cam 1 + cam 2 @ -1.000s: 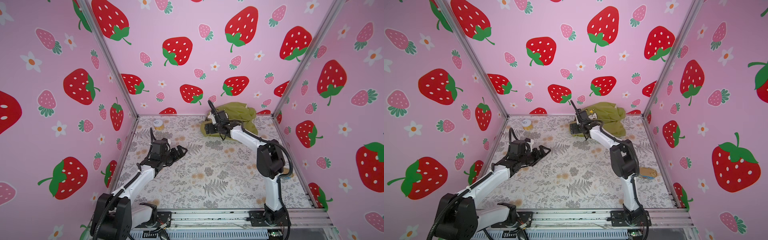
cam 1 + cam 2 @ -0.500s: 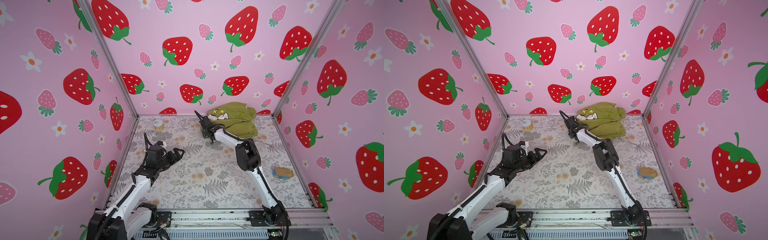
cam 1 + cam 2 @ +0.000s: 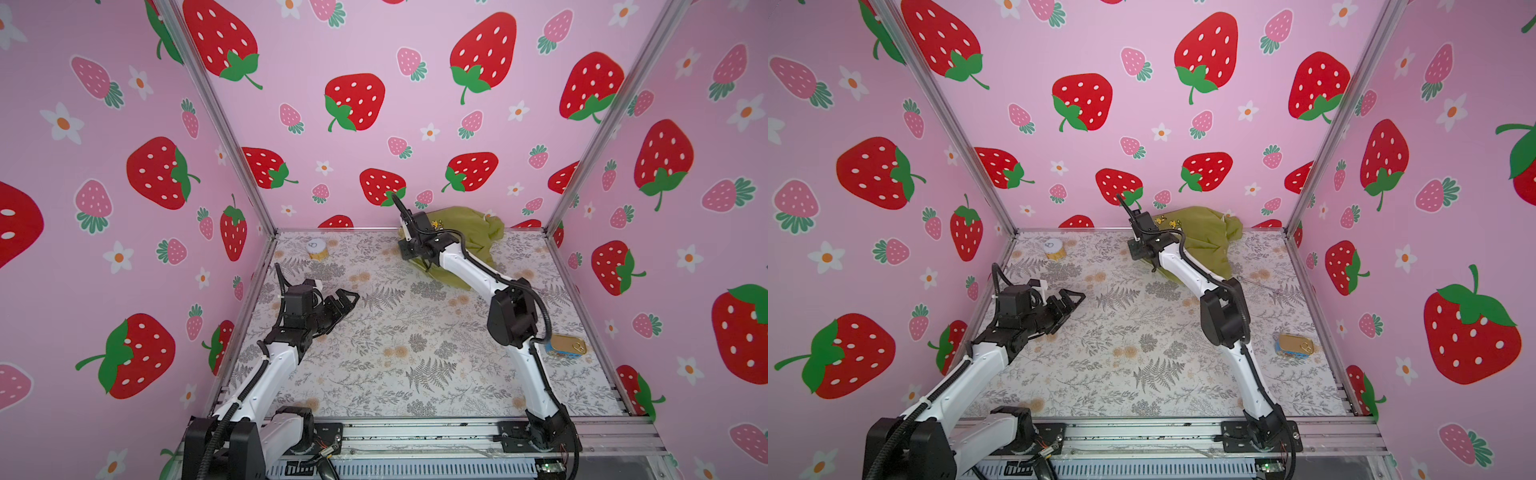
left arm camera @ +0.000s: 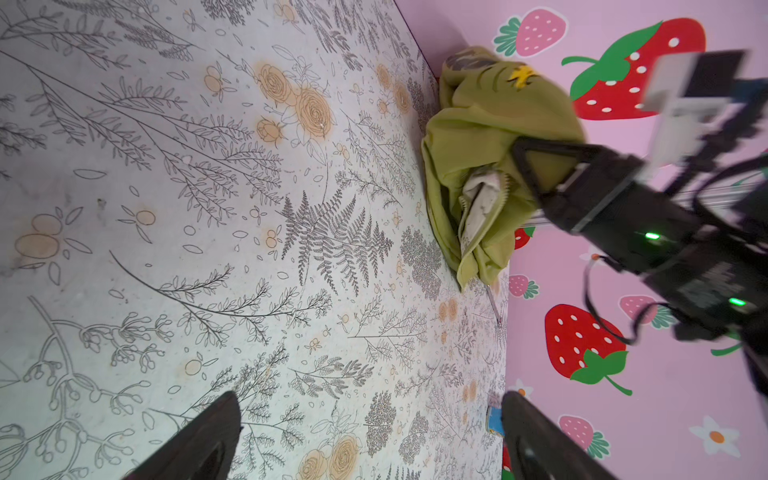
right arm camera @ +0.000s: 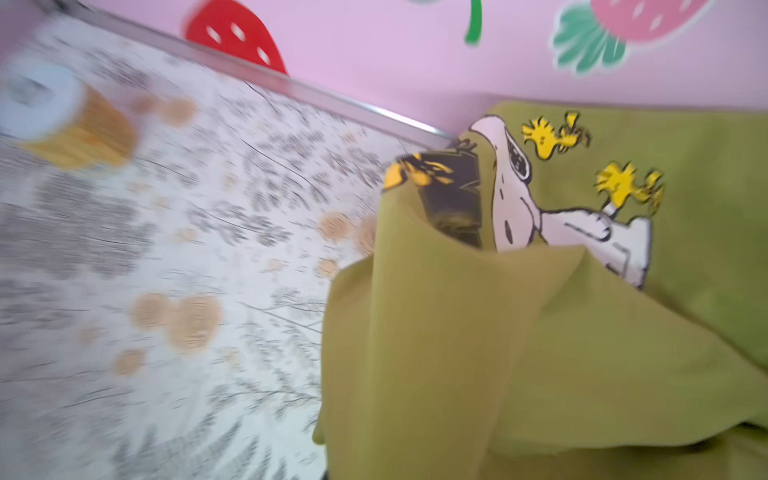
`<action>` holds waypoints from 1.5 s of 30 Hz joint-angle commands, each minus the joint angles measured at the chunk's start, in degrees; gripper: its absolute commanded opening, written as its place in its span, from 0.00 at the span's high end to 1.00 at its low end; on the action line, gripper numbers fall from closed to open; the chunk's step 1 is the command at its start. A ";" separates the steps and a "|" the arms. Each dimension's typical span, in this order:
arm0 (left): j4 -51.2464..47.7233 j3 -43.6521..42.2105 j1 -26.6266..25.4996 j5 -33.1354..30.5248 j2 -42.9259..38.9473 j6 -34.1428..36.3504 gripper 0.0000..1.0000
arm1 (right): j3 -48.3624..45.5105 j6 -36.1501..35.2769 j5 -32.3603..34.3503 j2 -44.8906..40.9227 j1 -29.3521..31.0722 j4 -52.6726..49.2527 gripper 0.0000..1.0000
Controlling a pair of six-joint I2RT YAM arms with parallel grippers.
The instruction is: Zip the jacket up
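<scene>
Closed on fabric of the olive jacket (image 3: 469, 224) at upper centre, the right gripper (image 4: 523, 154) should move it quickly, well above the table; the left gripper (image 3: 345, 300) gapes wide, empty.

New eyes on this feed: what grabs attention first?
The loud strawberry-print walls boxing in the floral table. Next, the olive jacket bunched at the back, right of middle, with the right gripper shut on its fabric beside the Snoopy print. The left gripper hangs open above the left side.
</scene>
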 commanded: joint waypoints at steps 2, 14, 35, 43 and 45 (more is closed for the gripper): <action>2.20 6.14 0.74 2.48 2.73 0.27 0.01 | 3.75 1.72 -12.21 -11.31 1.74 -0.61 1.00; 0.50 13.05 1.13 2.96 5.63 1.78 0.01 | -13.20 9.13 -14.38 -29.11 -5.35 -4.56 1.00; -34.90 5.51 -20.54 -13.39 -6.89 2.72 0.02 | -54.85 8.38 1.13 -37.54 -9.04 3.69 0.15; -34.91 -3.18 -34.08 -25.03 -13.42 -2.01 0.01 | -60.05 9.16 0.94 -43.04 -9.04 4.56 0.07; -35.86 -2.31 -38.48 -33.82 -12.54 0.84 0.01 | -61.30 9.65 -0.02 -44.49 -9.04 5.03 0.03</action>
